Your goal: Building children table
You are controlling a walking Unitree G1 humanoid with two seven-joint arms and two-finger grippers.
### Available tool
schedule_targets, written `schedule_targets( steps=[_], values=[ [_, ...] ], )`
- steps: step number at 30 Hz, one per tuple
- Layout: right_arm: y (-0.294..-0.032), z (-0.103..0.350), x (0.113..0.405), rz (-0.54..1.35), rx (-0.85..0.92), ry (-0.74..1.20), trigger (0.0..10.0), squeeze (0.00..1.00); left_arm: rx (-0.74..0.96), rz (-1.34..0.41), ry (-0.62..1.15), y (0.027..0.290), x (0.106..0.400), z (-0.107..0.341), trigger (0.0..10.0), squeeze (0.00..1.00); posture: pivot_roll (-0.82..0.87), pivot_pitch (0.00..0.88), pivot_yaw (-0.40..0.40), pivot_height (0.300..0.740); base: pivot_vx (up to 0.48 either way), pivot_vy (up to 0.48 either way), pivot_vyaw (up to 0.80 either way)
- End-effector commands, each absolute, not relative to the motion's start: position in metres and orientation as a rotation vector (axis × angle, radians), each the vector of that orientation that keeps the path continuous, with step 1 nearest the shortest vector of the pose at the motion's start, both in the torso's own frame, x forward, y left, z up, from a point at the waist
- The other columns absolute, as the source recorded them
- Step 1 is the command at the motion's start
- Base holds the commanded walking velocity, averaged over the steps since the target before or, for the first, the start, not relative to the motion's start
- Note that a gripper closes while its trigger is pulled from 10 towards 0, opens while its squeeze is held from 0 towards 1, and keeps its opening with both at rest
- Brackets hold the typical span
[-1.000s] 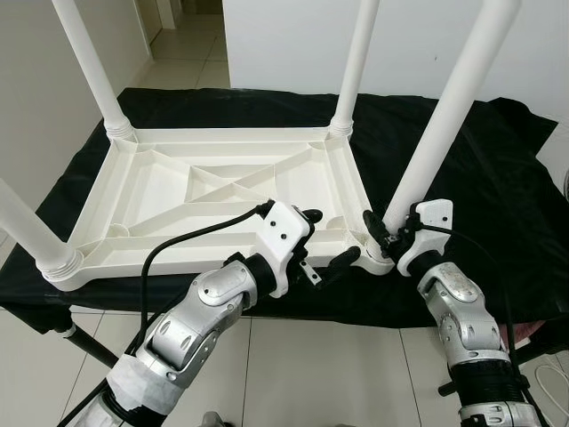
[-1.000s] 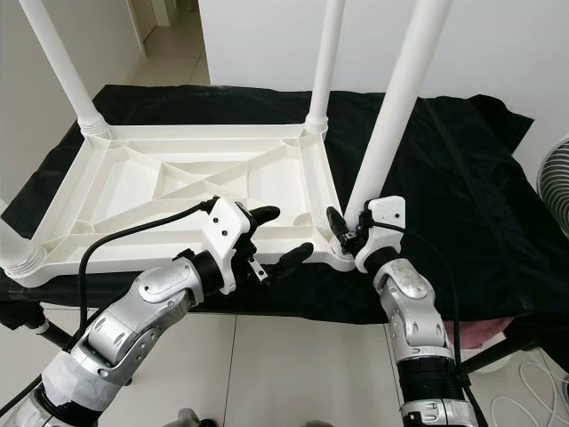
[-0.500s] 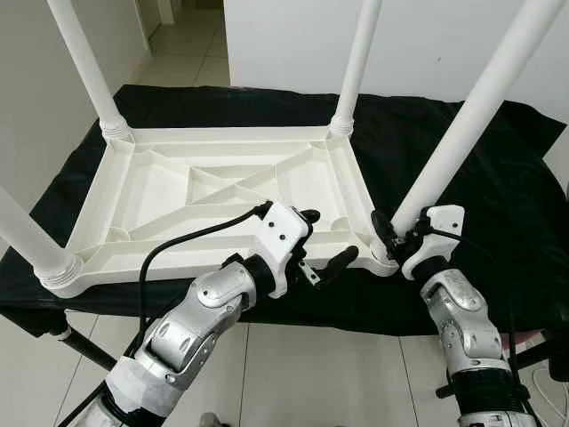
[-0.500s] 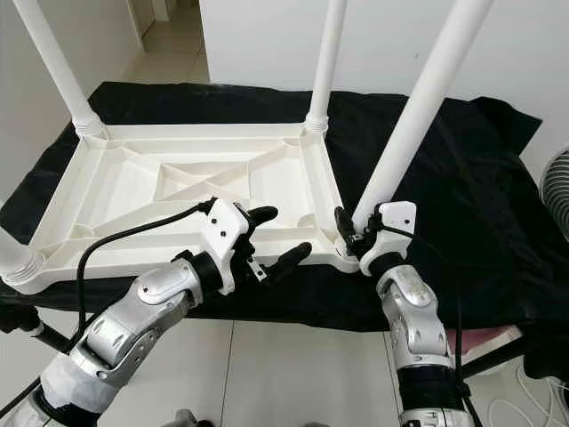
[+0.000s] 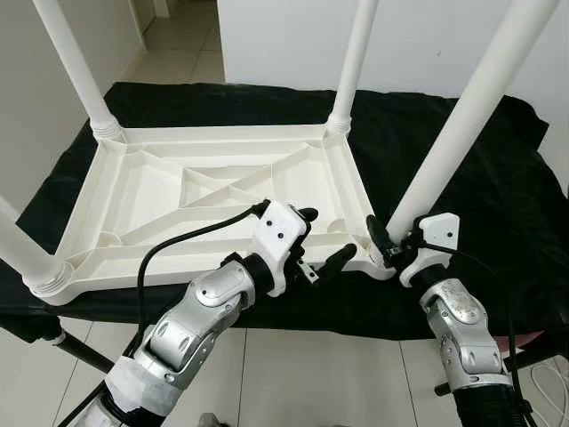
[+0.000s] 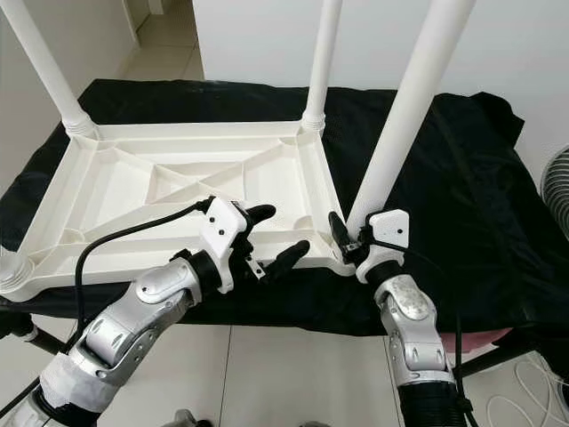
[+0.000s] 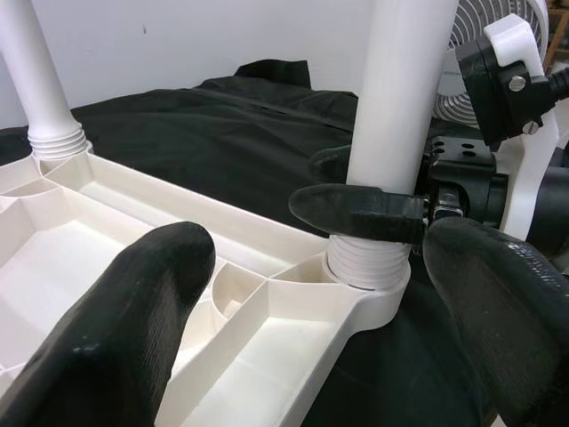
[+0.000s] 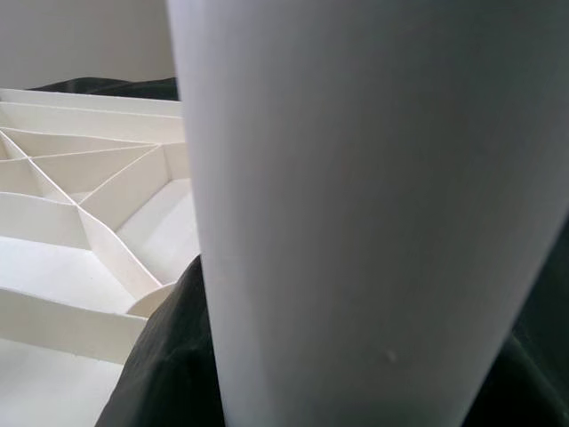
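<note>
A white plastic children's table [image 5: 222, 133] lies upside down on a black cloth, with its white legs pointing up. My right gripper [image 5: 388, 242] is shut on the near right leg [image 5: 453, 133], just above its threaded base [image 7: 364, 262]. One of its black fingers [image 7: 356, 212] crosses the front of the leg. That leg [image 8: 373, 205] looms large and close in the right wrist view. My left gripper [image 5: 325, 236] hangs open over the table's near edge, a little left of that corner, holding nothing. Its fingers [image 7: 124, 320] stand wide apart.
The other legs stand at the far left [image 5: 76, 67], far right [image 5: 356, 62] and near left [image 5: 22, 249] corners. The black cloth [image 5: 507, 178] drapes over a stand above a tiled floor [image 5: 338, 374]. A fan [image 6: 556, 187] is at the right, and a white wall behind.
The whole view has shifted slightly, so the camera moved. Both grippers keep their places relative to the table, and the right one stays clamped at the leg's base.
</note>
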State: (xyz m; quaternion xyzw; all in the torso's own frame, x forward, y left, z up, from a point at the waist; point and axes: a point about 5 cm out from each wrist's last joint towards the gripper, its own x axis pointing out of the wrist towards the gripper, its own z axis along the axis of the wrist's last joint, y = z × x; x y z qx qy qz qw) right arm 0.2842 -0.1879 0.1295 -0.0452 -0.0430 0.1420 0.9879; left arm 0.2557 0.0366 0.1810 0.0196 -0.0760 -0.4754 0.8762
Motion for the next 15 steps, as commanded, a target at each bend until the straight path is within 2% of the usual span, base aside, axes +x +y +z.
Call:
schedule_targets(
  steps=[1,9,15],
  values=[
    [-0.198,0.069,0.266,0.248,-0.070,0.213,10.0,0.00,0.054,-1.065,-0.157,0.036,0.251,0.181,10.0,0.00,-0.09,0.100,0.059,0.740,0.000,0.000,0.00],
    [-0.198,0.072,0.271,0.158,-0.028,0.206,10.0,0.00,0.057,-1.066,-0.158,0.037,0.251,0.182,10.0,0.00,-0.09,0.097,0.057,0.740,0.000,0.000,0.00],
    [-0.203,0.068,0.277,0.002,0.029,0.234,10.0,0.00,0.055,-1.065,-0.159,0.036,0.251,0.182,10.0,0.00,-0.09,0.097,0.057,0.740,0.000,0.000,0.00]
  ],
)
